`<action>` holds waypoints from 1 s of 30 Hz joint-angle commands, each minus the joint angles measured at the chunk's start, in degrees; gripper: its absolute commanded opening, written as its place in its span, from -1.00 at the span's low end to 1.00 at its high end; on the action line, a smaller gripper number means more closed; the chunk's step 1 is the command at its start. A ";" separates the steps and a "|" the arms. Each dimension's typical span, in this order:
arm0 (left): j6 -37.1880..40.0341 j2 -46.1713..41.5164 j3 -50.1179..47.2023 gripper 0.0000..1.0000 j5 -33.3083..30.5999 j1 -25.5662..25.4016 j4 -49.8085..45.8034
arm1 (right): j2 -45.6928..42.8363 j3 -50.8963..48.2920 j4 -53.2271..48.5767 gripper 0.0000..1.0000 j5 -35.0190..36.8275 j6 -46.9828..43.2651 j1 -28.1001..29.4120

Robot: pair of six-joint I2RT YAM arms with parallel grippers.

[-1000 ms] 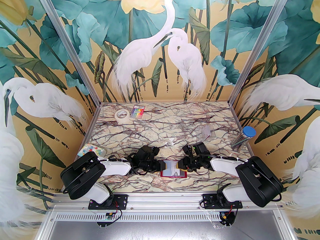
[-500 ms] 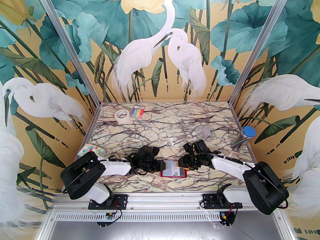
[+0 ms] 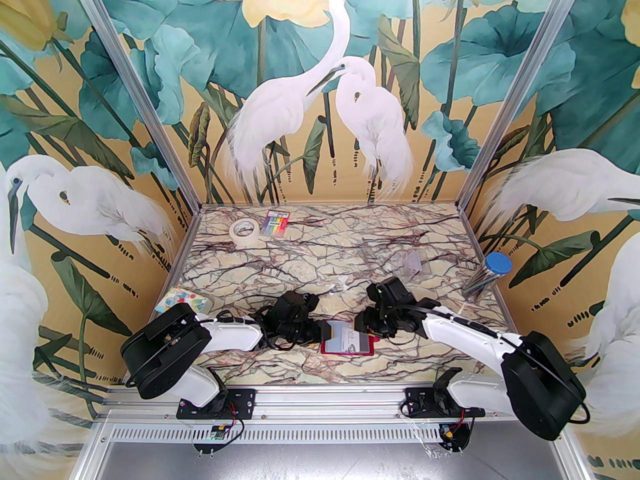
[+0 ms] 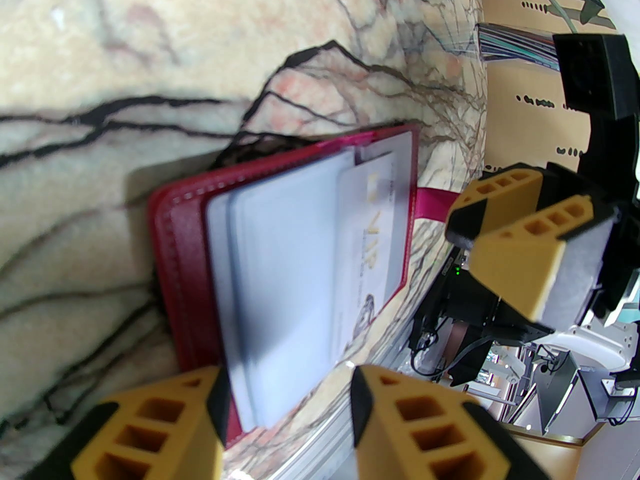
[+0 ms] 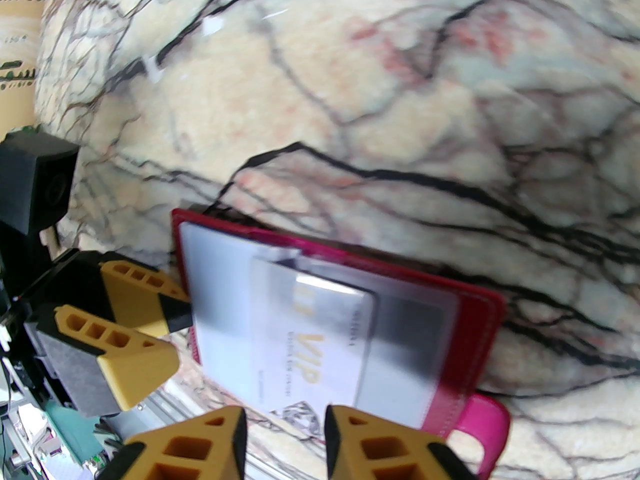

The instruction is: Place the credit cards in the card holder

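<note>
The card holder (image 3: pixel 350 350) lies open near the table's front edge, a dark red wallet (image 4: pixel 175 248) with clear sleeves and a pink snap tab (image 5: pixel 482 420). A pale grey credit card (image 5: pixel 320 338) with gold lettering sits partly inside a sleeve (image 4: pixel 372 228). My left gripper (image 3: pixel 321 331) stands open at the holder's left edge (image 4: pixel 287 388), one fingertip (image 5: pixel 177 313) against the cover. My right gripper (image 3: pixel 359 324) hovers open at the holder's right side (image 5: pixel 285 423), its fingers (image 4: pixel 520 263) apart and clear of the card.
A masking tape roll (image 3: pixel 245 230) and a rainbow-striped packet (image 3: pixel 277 223) lie at the back left. A small clear plastic case (image 3: pixel 410 264) and a blue-lidded tube (image 3: pixel 487 274) sit at the right. A colourful box (image 3: pixel 182 300) rests by the left wall.
The right arm's elbow has swung out to the right and its gripper has edged towards the holder with the jaws narrower. The left arm, the holder and the card have stayed put.
</note>
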 commanded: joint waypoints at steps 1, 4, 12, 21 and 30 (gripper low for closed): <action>1.48 2.77 -0.57 -0.08 -4.02 -0.58 -3.23 | -0.66 1.77 -2.26 -0.47 3.30 2.26 0.90; 1.48 2.79 -0.58 -0.09 -4.07 -0.58 -3.25 | 0.20 2.17 -2.73 -0.50 3.92 2.14 1.41; 1.48 2.86 -0.60 -0.08 -4.11 -0.58 -3.20 | 3.22 2.77 -2.87 -0.45 5.26 1.78 2.73; 1.48 2.96 -0.62 -0.08 -4.12 -0.58 -3.10 | 6.35 3.41 -2.06 -0.46 5.26 1.36 3.86; 1.48 3.00 -0.63 -0.09 -4.07 -0.58 -3.09 | 8.42 4.09 -2.12 -0.48 5.81 1.08 4.80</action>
